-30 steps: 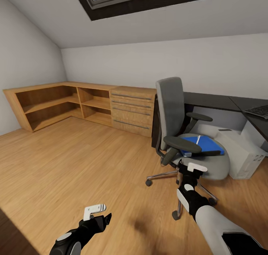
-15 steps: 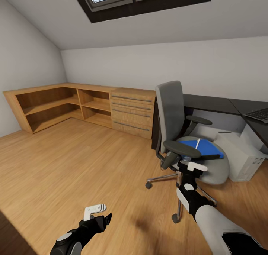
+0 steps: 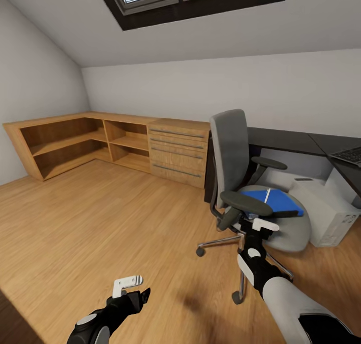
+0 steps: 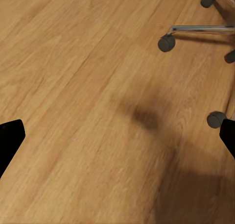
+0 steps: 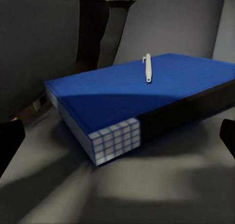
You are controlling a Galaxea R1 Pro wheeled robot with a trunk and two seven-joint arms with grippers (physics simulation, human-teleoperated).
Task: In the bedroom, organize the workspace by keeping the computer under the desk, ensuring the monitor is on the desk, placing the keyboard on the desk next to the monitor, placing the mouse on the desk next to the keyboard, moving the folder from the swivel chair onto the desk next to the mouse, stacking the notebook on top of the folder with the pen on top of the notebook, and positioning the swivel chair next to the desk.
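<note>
Right fingers (image 3: pixel 264 227) are hovering wide before the blue folder (image 5: pixel 147 94) at frame centre-right.
Risk: the pen (image 5: pixel 148 67) is lying loose on top and could roll off; left fingers (image 3: pixel 131 283) are open too.

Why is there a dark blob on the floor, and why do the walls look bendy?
Left wrist view: the blob is a soft shadow on the floor, near the chair's casters. Head view: the same shadow lies between the arms, and the wide lens bends the walls and the shelves towards the edges. Right wrist view: the folder is sharp; the seat in front of it is blurry.
</note>
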